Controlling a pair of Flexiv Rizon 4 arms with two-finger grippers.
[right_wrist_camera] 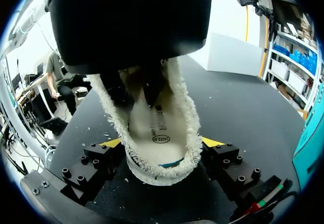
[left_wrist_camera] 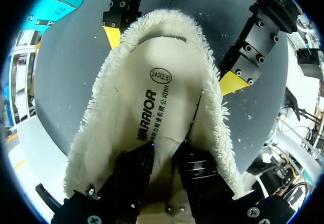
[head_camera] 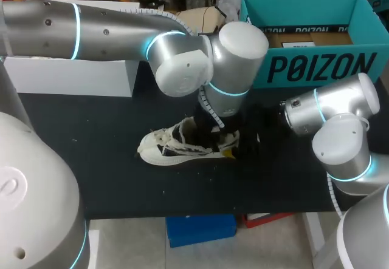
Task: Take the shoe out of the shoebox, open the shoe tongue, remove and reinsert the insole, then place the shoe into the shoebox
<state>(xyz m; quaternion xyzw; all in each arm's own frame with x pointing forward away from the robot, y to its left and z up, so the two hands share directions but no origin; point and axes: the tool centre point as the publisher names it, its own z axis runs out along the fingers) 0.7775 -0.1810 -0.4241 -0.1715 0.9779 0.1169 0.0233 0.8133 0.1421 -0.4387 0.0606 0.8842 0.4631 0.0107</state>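
Pinched at one end by the closed left pincer, the fleecy insole is held, seemingly for drawing out. The shoe is laid on the bench, its heel clamped by the right pincer, likely for steadying.

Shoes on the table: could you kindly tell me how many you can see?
1. A white shoe lies on the table, outside the teal shoebox; another could be hidden inside that box.

White fleece-lined shoe, insole inside, lies before open teal shoebox.
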